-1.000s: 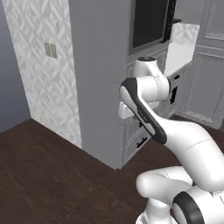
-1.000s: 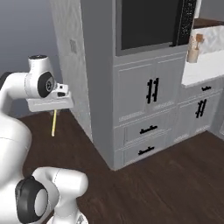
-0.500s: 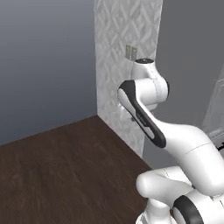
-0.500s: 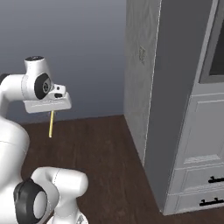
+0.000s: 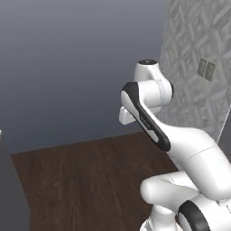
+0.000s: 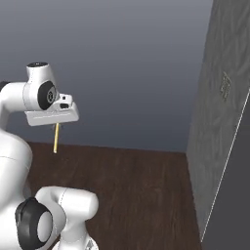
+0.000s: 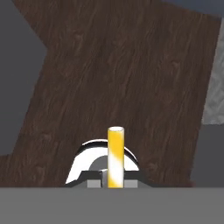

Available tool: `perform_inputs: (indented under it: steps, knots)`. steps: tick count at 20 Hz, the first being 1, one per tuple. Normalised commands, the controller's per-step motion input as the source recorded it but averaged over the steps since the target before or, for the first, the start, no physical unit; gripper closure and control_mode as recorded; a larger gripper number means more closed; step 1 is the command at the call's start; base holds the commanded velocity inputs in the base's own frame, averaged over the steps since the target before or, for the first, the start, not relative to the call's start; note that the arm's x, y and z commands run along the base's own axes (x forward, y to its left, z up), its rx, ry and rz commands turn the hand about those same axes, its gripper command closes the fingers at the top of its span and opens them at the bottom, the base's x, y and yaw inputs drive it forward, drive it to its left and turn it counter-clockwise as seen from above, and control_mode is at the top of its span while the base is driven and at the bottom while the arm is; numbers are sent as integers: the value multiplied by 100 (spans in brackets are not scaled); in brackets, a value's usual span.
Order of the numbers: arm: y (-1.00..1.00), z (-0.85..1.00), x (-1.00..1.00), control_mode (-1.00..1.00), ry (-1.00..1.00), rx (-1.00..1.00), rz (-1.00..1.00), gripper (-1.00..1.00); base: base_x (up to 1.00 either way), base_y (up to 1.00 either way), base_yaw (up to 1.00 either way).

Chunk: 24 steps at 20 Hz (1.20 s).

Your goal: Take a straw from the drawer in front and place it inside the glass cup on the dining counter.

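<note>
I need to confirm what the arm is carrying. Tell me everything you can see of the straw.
The straw is a thin, straight yellow stick with a pale flat tip, smooth like plastic. It hangs roughly upright below the gripper, which is shut on its upper end. In the hand view it points out over the dark wood floor, touching nothing else.

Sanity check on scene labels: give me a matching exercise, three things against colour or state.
Things:
1. straw
2. floor
3. gripper

States:
A. dark brown wood planks
B. shut on a thin stick
C. yellow, hanging down from the hand

Pairs: 1-C, 2-A, 3-B
</note>
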Motion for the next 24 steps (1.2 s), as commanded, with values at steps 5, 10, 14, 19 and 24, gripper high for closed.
perform_inputs:
  steps: [5, 10, 14, 19, 24]
  knots:
    - [0, 0, 0, 100, 0, 0, 0, 100, 100, 5, 45]
    - [0, 0, 0, 100, 0, 0, 0, 100, 100, 0, 43]
    - [0, 0, 0, 100, 0, 0, 0, 100, 100, 0, 48]
    - [0, 0, 0, 100, 0, 0, 0, 100, 100, 0, 60]
    - [0, 0, 0, 100, 0, 0, 0, 100, 100, -16, 67]
